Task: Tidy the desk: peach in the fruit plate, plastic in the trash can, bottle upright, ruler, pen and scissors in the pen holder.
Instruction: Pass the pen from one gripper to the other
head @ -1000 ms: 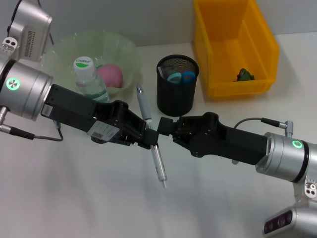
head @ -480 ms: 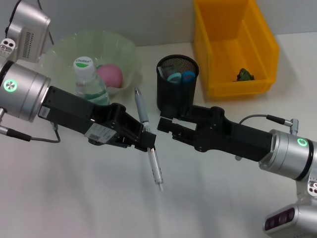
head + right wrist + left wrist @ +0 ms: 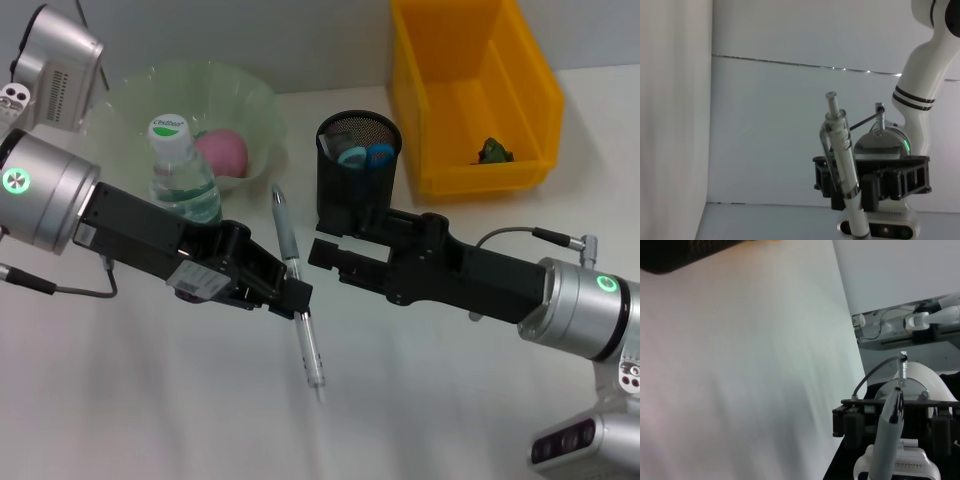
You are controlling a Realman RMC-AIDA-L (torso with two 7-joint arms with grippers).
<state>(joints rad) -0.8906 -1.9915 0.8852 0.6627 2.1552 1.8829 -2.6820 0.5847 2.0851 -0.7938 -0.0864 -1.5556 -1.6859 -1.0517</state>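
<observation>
My left gripper (image 3: 293, 295) is shut on a silver pen (image 3: 297, 290), gripping it near the middle and holding it above the table, tilted, tip away from me. The right wrist view shows the pen (image 3: 841, 160) clamped in that gripper. My right gripper (image 3: 322, 255) is open and empty just right of the pen, not touching it, in front of the black mesh pen holder (image 3: 358, 200). Blue-handled scissors (image 3: 366, 155) stand in the holder. A bottle (image 3: 183, 178) stands upright. A pink peach (image 3: 223, 152) lies in the green fruit plate (image 3: 130, 95). No ruler shows.
A yellow bin (image 3: 470, 110) stands at the back right with a green scrap of plastic (image 3: 493, 151) in it. The white table extends toward me below both arms. The pen holder's edge shows in the left wrist view (image 3: 680, 252).
My left gripper has carried the pen slightly toward me and to the left. My right gripper has opened its fingers beside the pen.
</observation>
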